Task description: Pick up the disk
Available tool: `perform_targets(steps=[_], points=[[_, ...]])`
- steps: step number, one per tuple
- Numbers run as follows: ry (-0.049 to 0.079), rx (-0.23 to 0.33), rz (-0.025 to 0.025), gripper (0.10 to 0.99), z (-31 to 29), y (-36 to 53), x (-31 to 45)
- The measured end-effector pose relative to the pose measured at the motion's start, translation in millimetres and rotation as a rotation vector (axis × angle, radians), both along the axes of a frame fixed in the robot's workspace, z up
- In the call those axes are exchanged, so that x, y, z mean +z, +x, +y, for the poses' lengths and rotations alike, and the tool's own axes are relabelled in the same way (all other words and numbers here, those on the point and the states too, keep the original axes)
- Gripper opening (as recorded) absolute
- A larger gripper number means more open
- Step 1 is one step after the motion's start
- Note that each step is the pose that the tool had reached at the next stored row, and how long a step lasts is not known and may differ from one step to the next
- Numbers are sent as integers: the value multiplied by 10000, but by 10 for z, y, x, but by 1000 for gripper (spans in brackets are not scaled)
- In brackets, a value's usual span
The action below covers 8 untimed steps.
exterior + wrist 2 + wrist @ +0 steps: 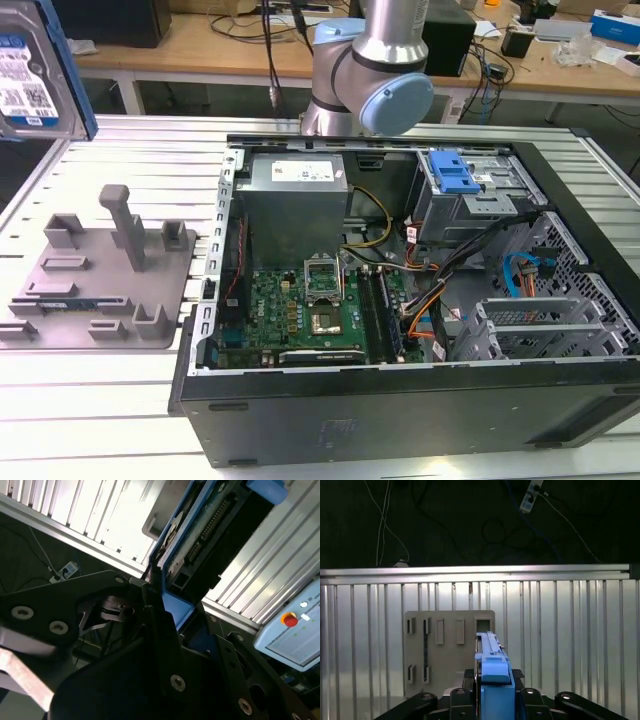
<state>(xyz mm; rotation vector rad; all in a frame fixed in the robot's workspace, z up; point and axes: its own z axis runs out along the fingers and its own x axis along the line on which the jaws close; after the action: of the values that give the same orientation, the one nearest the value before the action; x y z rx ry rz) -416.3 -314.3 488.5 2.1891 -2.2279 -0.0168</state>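
Disk [35, 70]: held on edge, clear above the ribbed counter [120, 390], at the exterior view's upper left; gripper [492, 700] closed on its blue bracket in both wrist views; grey holder tray [100, 275] sits below, a thin memory stick still in its slot; pick-up judged done, disk lifted free.

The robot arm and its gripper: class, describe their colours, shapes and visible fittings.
In the exterior view the arm has silver metal tube sections and a rounded joint with a light blue circular cap. In both wrist views the gripper is matt black, built of flat angular linkage plates joined by round silver screws.
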Motion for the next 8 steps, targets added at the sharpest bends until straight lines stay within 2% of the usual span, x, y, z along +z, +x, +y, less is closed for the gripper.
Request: perform_targets(steps=[8], points=[[1, 1, 0, 369, 0, 0, 10]])
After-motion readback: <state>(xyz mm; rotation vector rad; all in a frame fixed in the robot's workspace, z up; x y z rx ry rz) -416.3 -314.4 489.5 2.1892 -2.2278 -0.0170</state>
